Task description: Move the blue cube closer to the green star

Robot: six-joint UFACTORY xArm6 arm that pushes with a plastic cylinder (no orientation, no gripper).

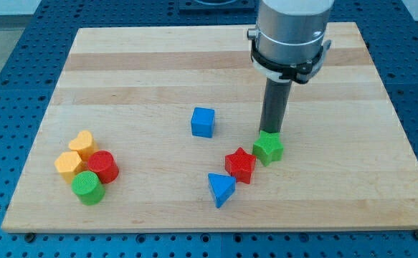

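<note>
blue triangle (pixel 221 190) below red star (pixel 240 165)

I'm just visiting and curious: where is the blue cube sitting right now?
The blue cube sits alone near the board's middle, to the view's left of my tip and the green star, above the red star.

Lab: wooden board (pixel 158 64) on blue pegboard bench (pixel 22 50).

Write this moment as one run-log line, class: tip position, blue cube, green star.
tip: just behind green star, at its top edge | blue cube: apart, to the star's left, untouched | red star: beside green star
</note>
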